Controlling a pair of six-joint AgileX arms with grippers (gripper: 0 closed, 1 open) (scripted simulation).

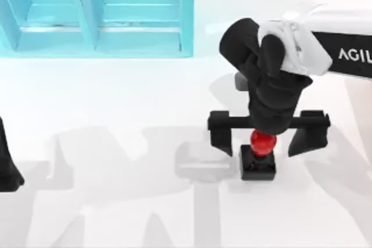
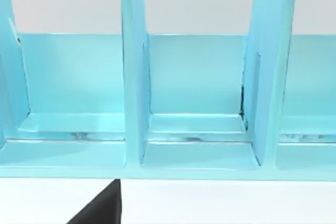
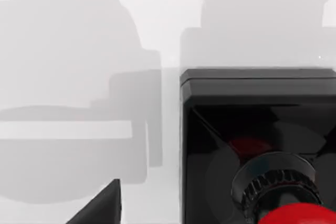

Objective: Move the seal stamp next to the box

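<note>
A white tabletop [image 1: 116, 114] seen from above. The right gripper [image 1: 264, 143] hangs over the seal stamp [image 1: 258, 158], its jaws spread wide on either side of the red knob and not touching it. The stamp stands upright right of centre, well apart from the light-blue box [image 1: 99, 13] at the back left. The left gripper [image 1: 7, 164] rests at the left edge; whether it is open or closed cannot be told.

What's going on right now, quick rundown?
Right gripper open, over the stamp, fingers either side. Left gripper parked at table's left edge. Stamp standing right of centre, well short of the blue box. Nothing between them.
</note>
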